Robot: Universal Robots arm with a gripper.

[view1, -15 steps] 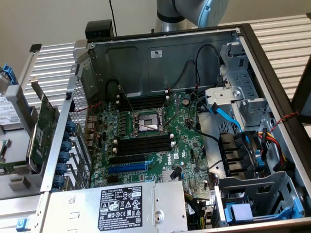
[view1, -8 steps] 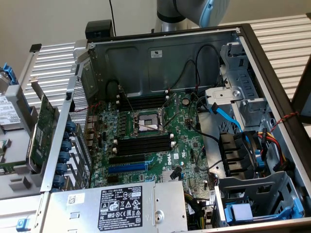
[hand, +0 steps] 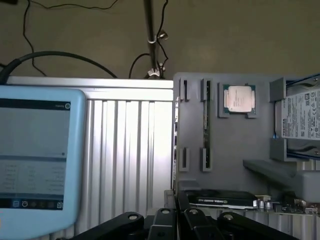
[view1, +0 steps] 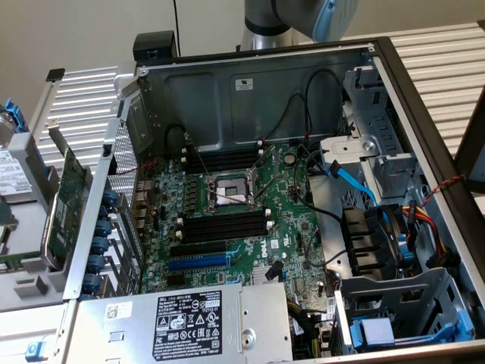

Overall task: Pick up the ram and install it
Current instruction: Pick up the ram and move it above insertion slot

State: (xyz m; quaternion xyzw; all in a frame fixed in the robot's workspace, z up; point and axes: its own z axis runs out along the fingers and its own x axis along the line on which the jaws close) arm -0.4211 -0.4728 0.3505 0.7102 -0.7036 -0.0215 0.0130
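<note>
Black gripper point(hand: 175, 220) linkages fill the foreground, grip state unclear; the ram point(hand: 205, 116) stands apart in its holder.

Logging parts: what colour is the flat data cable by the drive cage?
Blue; clearest in the exterior view.

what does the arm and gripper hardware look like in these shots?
In the exterior view only a piece of the arm shows beyond the case: a silver-grey round joint housing with a light blue cap. In the wrist view the gripper appears as black linkage bars with round pivot pins along the frame's edge. No markings are visible on either.
</note>
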